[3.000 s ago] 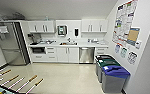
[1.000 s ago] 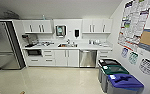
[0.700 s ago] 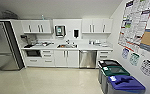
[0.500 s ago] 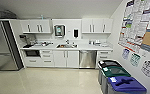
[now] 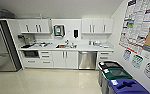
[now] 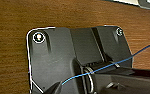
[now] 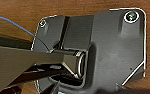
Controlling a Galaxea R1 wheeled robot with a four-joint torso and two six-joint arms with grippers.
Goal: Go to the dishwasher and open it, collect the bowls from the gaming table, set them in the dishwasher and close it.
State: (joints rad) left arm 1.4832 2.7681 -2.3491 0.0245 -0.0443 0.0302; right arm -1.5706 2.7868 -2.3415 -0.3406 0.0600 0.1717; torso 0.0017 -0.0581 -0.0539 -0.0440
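Head view: kitchenette ahead, robot on approach to the dishwasher [image 5: 87,60].
Dishwasher shut, under far counter right of sink [image 5: 66,46]; next needs closing in on its handle. Jaws: cannot tell.

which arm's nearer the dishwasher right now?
Right, probably: the dishwasher stands right of centre ahead, on the right arm's side; the left arm sits farther across. Both far.

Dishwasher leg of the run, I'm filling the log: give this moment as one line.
phase: facing kitchenette | dishwasher: door shut, under counter, right of sink | bins: right foreground | fridge: far left
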